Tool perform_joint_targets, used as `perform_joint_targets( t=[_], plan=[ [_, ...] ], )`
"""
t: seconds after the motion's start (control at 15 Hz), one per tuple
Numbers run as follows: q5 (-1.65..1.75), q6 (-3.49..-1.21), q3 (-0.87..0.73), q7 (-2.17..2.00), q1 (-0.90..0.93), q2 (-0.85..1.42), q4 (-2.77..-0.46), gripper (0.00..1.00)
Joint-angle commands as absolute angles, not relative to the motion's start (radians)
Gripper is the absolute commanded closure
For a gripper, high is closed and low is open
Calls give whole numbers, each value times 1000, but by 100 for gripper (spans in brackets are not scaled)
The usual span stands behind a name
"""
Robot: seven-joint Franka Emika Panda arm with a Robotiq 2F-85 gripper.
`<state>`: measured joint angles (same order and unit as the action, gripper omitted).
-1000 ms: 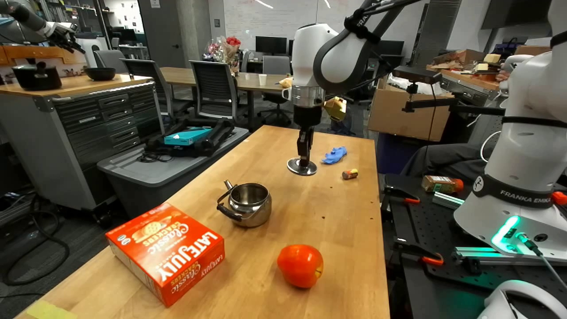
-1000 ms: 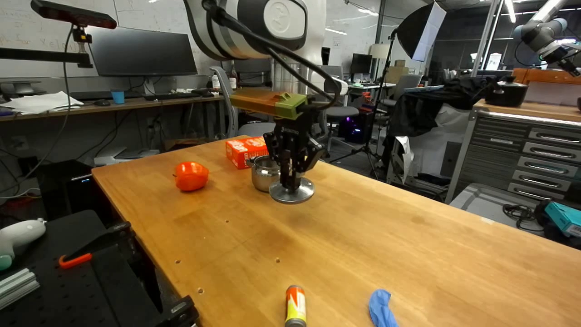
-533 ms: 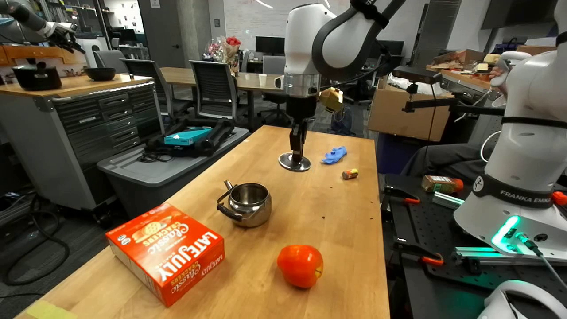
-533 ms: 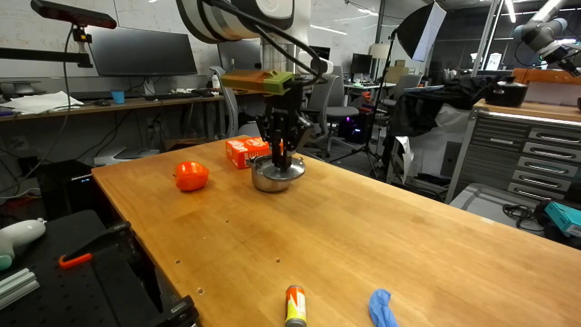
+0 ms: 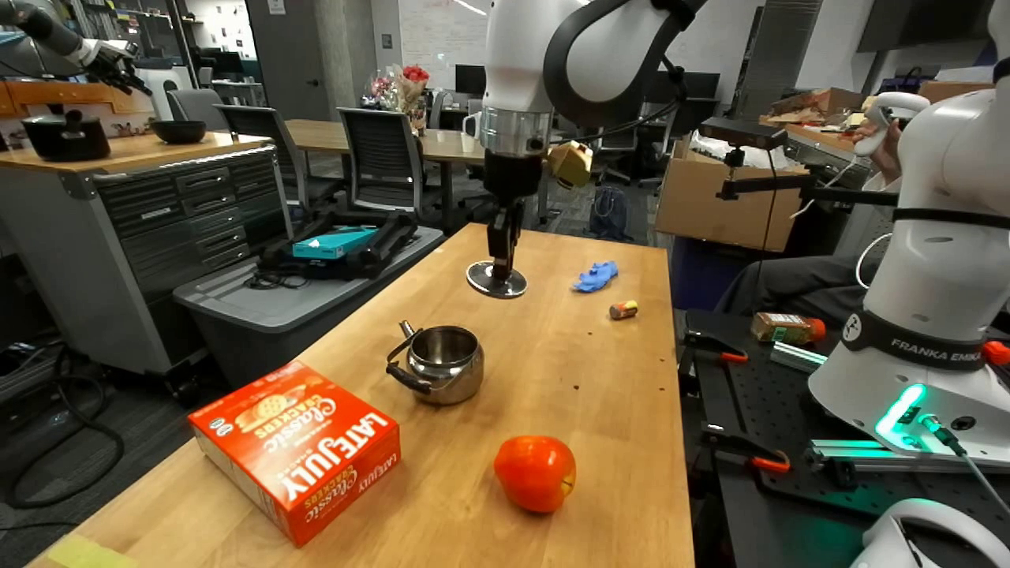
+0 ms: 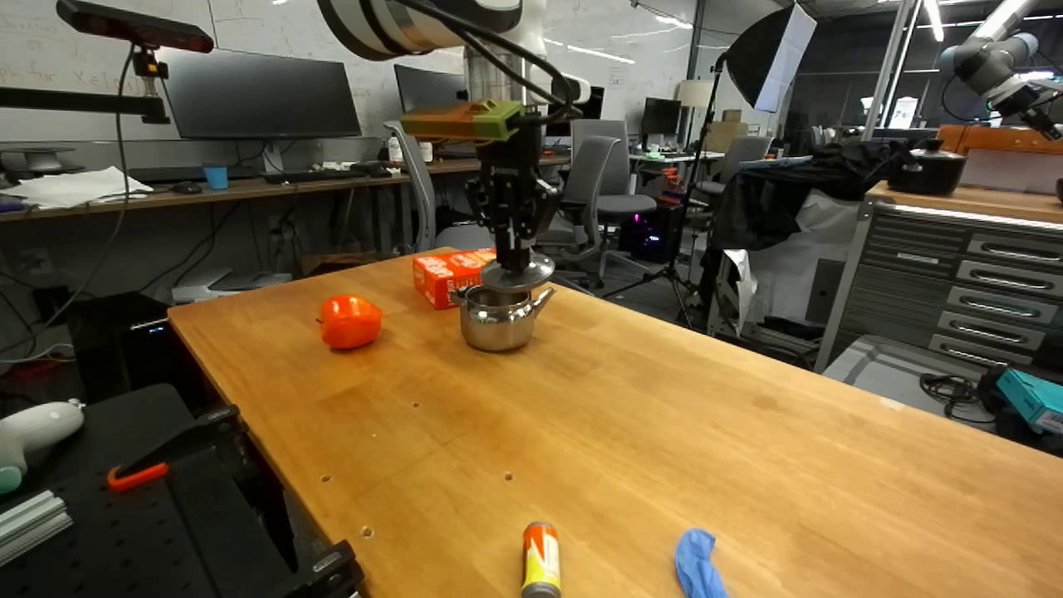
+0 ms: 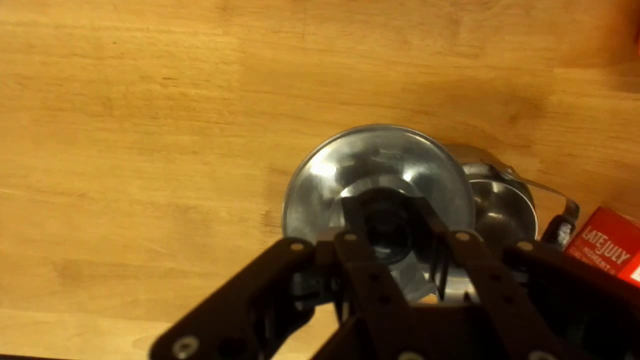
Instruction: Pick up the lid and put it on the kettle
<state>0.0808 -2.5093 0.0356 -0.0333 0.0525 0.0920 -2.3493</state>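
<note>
The lid [image 7: 380,162], a silvery metal disc, hangs in mid-air over the tabletop [image 5: 619,410], gripped at its centre by the tool [image 6: 516,264]; the black fingers [image 5: 500,246] are drawn together on it, the knob largely hidden between them; in an exterior view the disc, tilted slightly, appears beyond the kettle [image 5: 450,383] toward the tabletop's far edge, with bare wood visible between the two; in the wrist view its rim overlaps part of the vessel.

The kettle, squat and shiny, stands upright and uncovered, closer to the left-hand edge, as that exterior view shows it, than to the right-hand one; its short spout [image 5: 406,328] points toward the left-hand edge, and its dark handle [image 5: 408,380] lies folded over toward a red-orange cracker box [image 5: 296,450], lettered "LATEJULY" and lying flat beside that edge; a red-orange fruit [image 5: 536,473] rests nearer the right-hand edge; a crumpled blue object [image 5: 596,277] lies near the far right corner, and a small orange-and-yellow cylinder [image 5: 623,310] lies on its side by the right-hand edge.

A white arm [image 5: 517,63] reaches down to the tool from above; the robot's base [image 5: 915,379], a green light [image 5: 898,409] glowing at its foot, stands past the right-hand edge; beyond the left-hand edge sits a grey storage bin [image 5: 237,304]; past the far edge are grey chairs [image 5: 383,158] and a bouquet [image 5: 412,91] with red blooms.
</note>
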Motion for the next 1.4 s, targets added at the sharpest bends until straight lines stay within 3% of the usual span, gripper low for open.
perform_joint_targets(
  t=[0.0, 1.2, 1.27, 1.33],
  plan=[
    [122, -2478, 49, -103, 78, 110, -2289, 90],
    [241, -2395, 68, -164, 170, 246, -2140, 93],
    [231, -2420, 62, -177, 165, 247, -2162, 72],
    [231, -2420, 64, -176, 167, 247, -2161, 72]
  ],
)
